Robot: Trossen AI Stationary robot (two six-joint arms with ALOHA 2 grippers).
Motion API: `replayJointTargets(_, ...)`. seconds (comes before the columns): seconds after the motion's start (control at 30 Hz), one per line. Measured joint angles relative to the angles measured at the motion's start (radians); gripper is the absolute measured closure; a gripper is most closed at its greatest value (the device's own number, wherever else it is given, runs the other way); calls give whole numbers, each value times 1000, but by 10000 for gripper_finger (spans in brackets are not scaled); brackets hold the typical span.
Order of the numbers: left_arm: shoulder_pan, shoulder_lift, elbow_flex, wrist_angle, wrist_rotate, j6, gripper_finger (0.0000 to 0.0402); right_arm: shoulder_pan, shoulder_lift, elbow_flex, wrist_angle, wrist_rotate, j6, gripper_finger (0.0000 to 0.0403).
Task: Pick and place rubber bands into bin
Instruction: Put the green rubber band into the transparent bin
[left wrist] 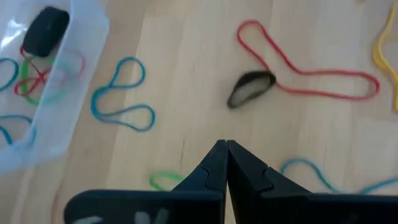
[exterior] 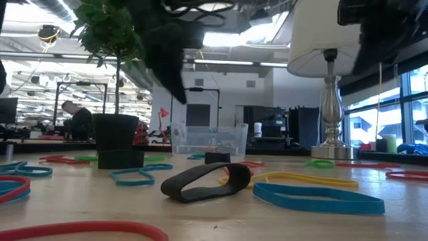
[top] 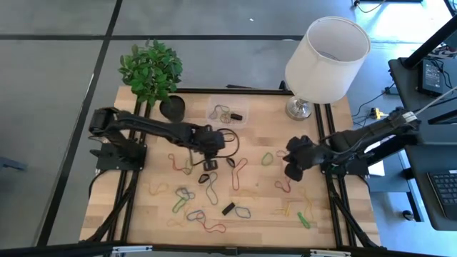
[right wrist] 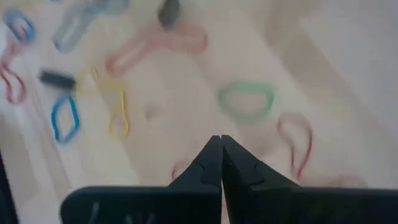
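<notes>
With both the left gripper (left wrist: 225, 144) and right gripper (right wrist: 221, 139) clenched empty, the rubber bands (left wrist: 303, 67) lay light and floppy, likely best pinched across one thin strand.

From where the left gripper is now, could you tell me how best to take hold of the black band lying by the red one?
The black band lies flat as a small oval, one end touching the red band. Probably come straight down and pinch its rim on the side away from the red loop. The left gripper is shut and must open first.
</notes>
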Motion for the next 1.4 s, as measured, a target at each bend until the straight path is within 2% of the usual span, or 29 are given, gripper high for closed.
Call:
replayJointTargets(0.13, -15, -127, -135, 48, -15, 4, 399, 56, 168, 137, -167, -110, 172, 402)
replayJointTargets(0.23, -24, -216, -225, 79, -18, 23, 400, 104, 275, 196, -213, -222, 301, 402)
replayJointTargets(0.47, -24, -365, -368, 84, -10, 26, 400, 240, 422, 214, -164, -396, 650, 377)
replayJointTargets(0.67, -24, -403, -409, 86, -3, 27, 399, 338, 509, 213, -99, -529, 838, 336)
replayJointTargets(1.0, -24, -403, -409, 91, 1, 27, 400, 384, 647, 212, -57, -547, 857, 284)
replayJointTargets(1.4, -24, -402, -409, 92, 42, 26, 399, 387, 757, 211, -14, -537, 751, 307)
